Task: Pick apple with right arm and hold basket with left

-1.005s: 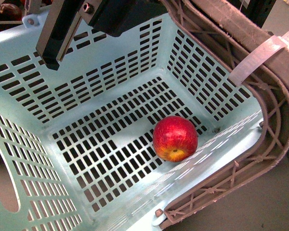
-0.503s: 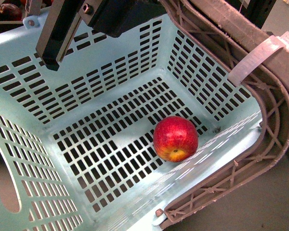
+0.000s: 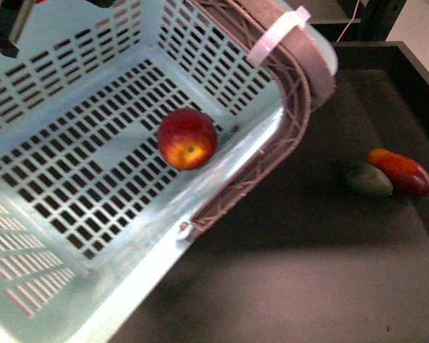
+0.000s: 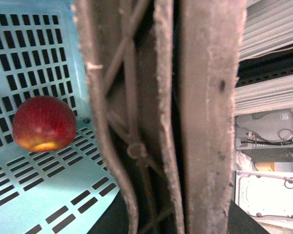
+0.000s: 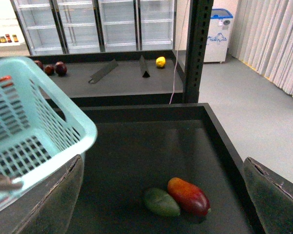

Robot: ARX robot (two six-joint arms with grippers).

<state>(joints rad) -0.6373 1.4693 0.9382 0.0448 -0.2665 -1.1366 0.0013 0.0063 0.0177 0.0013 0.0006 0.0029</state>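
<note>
The round red apple [image 3: 187, 138] with a yellow patch lies on the slotted floor of the pale blue basket [image 3: 71, 64], close to the near wall. It also shows in the left wrist view [image 4: 44, 123]. The basket's brown handle [image 3: 300, 78] fills the left wrist view [image 4: 205, 117]; my left gripper is shut on the basket, and its dark body [image 3: 7, 32] shows at the top left corner. My right gripper [image 5: 162, 165] is open and empty above the black table, beside the basket [image 5: 34, 131].
A dark green oval fruit [image 3: 368, 179] and an oblong red-orange fruit [image 3: 400, 171] lie together on the black table [image 3: 286, 271] at the right, below the right gripper [image 5: 161, 202]. The table has a raised edge [image 5: 224, 141]. A black post [image 5: 198, 48] stands behind it.
The basket with the apple in it has swung left in the front view. The black table and the two fruits at the right have come into view.
</note>
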